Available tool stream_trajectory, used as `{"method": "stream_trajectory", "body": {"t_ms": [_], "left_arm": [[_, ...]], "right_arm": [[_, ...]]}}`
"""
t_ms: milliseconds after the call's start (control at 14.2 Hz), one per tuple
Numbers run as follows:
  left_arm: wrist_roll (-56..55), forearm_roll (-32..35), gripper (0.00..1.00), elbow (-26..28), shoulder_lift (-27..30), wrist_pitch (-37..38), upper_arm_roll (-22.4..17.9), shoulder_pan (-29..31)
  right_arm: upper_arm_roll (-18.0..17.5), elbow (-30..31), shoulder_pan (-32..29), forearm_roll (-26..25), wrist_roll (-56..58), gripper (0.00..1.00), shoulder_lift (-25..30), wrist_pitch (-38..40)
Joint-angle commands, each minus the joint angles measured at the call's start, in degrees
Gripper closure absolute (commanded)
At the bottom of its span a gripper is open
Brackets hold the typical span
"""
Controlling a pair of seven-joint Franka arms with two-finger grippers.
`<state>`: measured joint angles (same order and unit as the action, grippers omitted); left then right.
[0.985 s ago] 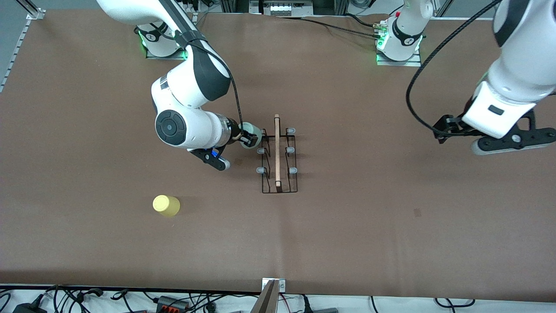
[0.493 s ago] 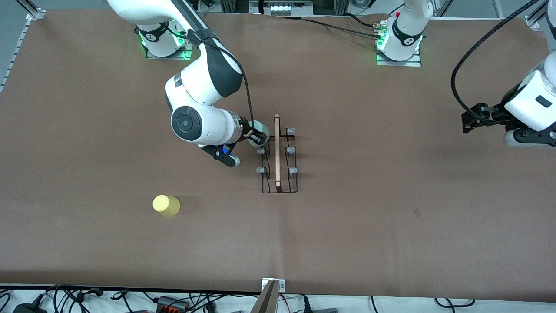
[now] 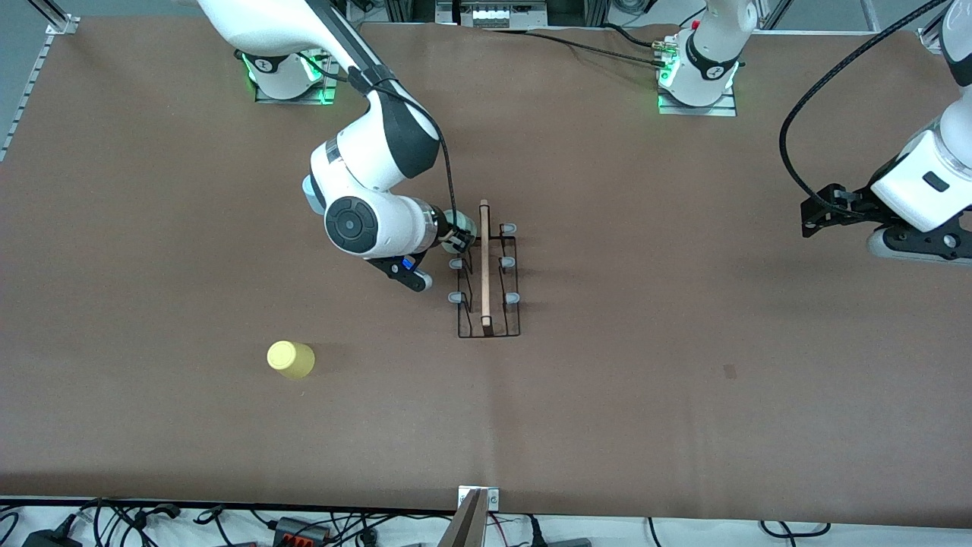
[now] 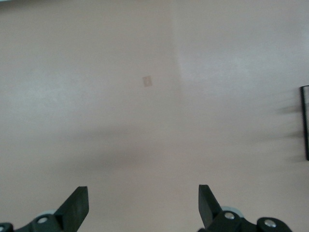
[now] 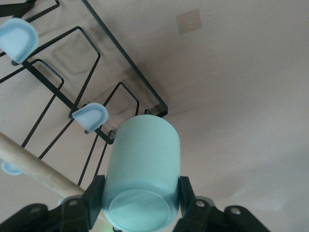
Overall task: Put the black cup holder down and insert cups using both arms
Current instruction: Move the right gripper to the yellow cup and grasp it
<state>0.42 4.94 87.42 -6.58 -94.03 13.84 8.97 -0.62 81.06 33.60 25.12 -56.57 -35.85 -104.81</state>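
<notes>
The black cup holder (image 3: 484,266) stands mid-table, its wooden rod running toward the front camera and grey-tipped pegs on both sides. My right gripper (image 3: 458,240) is shut on the mint green cup (image 3: 461,226), holding it at the rack's end farthest from the front camera, on the right arm's side. In the right wrist view the cup (image 5: 142,164) shows its base between the fingers (image 5: 94,195), with wire loops and pegs (image 5: 91,116) beside it. The peg under the cup is hidden. A yellow cup (image 3: 289,358) stands upside down, nearer the front camera. My left gripper (image 3: 809,219) (image 4: 142,191) hangs open over bare table.
A small tan mark (image 3: 729,371) (image 4: 147,81) lies on the brown table cover toward the left arm's end. Cables and a metal bracket (image 3: 477,501) line the table edge nearest the front camera. The arm bases (image 3: 695,83) stand along the opposite edge.
My right arm has carried the mint green cup sideways up against the rack. The left arm has swung out toward its end of the table, gripper still open.
</notes>
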Motion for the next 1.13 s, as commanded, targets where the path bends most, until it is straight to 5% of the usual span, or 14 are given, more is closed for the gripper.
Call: {"method": "stream_trajectory", "body": {"t_ms": [0,352,563,704,1056], "left_arm": [[1.2,-1.9,0.0,12.9,9.6,-4.1,-8.3,-6.2],[0.6,-1.8,0.0,11.2,8.9,-3.4,-8.1,-6.3],[0.3,-2.0,0.0,11.5,8.3,-3.4,-8.5,-5.6],[-0.4,-4.9,0.0,11.5,7.9,-3.9,-8.6,-4.6],[-3.8,-5.8,0.0,11.3,6.9,-4.1,-8.6,-4.6]], "right_arm": [[0.7,-0.6,0.5,0.5,-1.4,0.0,0.1,-0.2],[6.7,-0.8,-0.1,-2.5,-0.7,0.0,3.2,0.2],[13.3,-1.6,0.0,-7.2,3.8,0.0,2.7,-0.8],[16.2,-3.3,-2.7,-8.6,13.8,0.0,-0.3,-2.2],[16.6,-4.8,-11.9,-9.7,38.9,0.0,-5.7,-8.1]]}}
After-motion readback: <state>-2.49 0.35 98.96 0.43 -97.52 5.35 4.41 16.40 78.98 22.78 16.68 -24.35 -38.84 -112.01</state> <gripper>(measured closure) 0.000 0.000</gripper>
